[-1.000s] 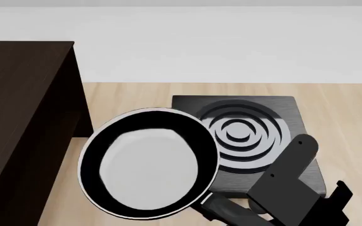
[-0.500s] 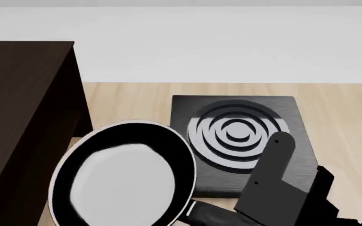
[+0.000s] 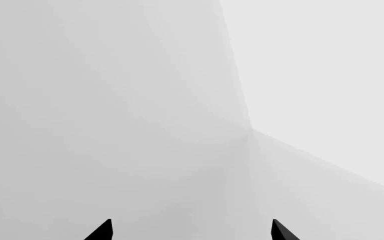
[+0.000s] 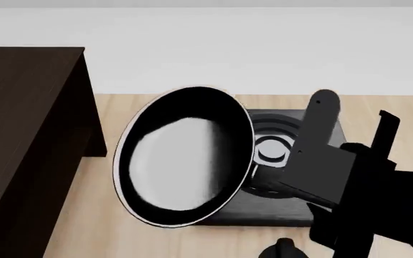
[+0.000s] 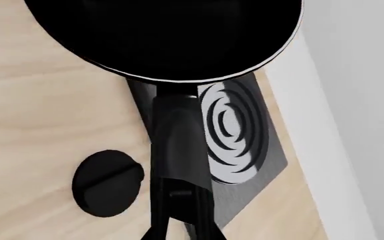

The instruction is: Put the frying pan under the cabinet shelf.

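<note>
The frying pan [image 4: 185, 161] hangs tilted in the air over the left part of the burner plate, its pale inside facing me. Its long black handle [image 5: 175, 145] runs back into my right gripper [image 5: 182, 227], which is shut on it. In the head view my right arm [image 4: 335, 172] covers the handle. In the right wrist view the pan [image 5: 165, 35] shows from above. The cabinet shelf [image 4: 27, 150] stands at the left, a gap of bare wood between it and the pan. My left gripper [image 3: 190, 232] is open, facing only blank grey walls.
A black square burner plate [image 4: 285, 207] with concentric rings [image 5: 229, 130] lies on the wooden tabletop [image 4: 156, 105] under the pan. A round black knob [image 5: 105, 182] sits on the wood beside it, near the front edge [image 4: 282, 248]. A pale wall runs behind the table.
The pan has been lifted from low at the front left, up and to the right over the burner plate, and now tilts steeply. My right arm has risen with it.
</note>
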Robot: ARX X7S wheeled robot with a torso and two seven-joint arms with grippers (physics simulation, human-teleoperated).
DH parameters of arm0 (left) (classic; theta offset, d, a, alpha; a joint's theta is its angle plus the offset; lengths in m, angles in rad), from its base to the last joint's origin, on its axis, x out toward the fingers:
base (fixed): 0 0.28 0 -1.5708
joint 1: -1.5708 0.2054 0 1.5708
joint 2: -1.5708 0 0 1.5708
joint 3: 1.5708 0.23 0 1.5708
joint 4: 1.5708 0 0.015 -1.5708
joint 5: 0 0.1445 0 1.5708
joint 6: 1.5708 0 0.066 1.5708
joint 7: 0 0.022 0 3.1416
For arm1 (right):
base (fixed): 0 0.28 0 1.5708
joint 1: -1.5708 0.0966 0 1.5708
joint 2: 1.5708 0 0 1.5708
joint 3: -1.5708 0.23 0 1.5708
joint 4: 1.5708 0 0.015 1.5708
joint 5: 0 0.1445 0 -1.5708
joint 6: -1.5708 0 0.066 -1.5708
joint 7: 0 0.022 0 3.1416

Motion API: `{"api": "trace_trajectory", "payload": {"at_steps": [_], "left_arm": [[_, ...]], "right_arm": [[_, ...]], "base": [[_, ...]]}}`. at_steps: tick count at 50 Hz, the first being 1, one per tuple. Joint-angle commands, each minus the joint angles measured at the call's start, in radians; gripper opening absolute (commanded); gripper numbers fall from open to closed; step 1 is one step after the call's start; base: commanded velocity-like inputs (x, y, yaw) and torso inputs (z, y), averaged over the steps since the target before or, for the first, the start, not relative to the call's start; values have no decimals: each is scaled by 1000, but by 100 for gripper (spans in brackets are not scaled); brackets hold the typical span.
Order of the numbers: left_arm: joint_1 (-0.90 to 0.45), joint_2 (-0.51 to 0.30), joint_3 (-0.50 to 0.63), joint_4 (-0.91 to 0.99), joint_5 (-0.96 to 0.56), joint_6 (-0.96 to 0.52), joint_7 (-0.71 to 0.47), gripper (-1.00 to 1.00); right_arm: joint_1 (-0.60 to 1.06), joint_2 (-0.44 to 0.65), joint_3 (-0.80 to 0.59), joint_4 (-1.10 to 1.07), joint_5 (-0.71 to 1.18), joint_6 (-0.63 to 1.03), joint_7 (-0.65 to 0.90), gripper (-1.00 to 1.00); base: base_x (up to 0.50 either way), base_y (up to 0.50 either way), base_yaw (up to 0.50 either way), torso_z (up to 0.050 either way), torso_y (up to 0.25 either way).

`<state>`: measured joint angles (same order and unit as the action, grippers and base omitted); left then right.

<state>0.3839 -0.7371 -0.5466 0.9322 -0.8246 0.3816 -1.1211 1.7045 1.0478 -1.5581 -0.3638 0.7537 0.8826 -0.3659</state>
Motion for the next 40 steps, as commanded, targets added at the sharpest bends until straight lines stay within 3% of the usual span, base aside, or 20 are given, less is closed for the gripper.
{"api": "trace_trajectory", "payload": {"at_steps": [1,12,21,27,40], "left_arm": [[-3,2,-2,0,0,-3,0,100],[-4,5,-4,1,4,-6,1,100],[-1,6,-9,2,7,-10,4,100],[1,3,-15,6,14,-22,-3,100],[0,6,-25,10,36,-38,-15,100]], "right_arm": [[69,-84,-33,140,-267,-102,-17,-100],[89,-137,-43,263,-338,-241,-84,-100],[79,-148,11,329,-250,-284,-131,-100],[57,-156,75,349,-70,-200,-161,-100],[-35,-198,78,473,-62,-340,-220,-100]], "base": [[0,0,0,0,11],[0,0,0,0,1],[0,0,0,1,2],[0,0,0,0,2],[0,0,0,0,1]]}}
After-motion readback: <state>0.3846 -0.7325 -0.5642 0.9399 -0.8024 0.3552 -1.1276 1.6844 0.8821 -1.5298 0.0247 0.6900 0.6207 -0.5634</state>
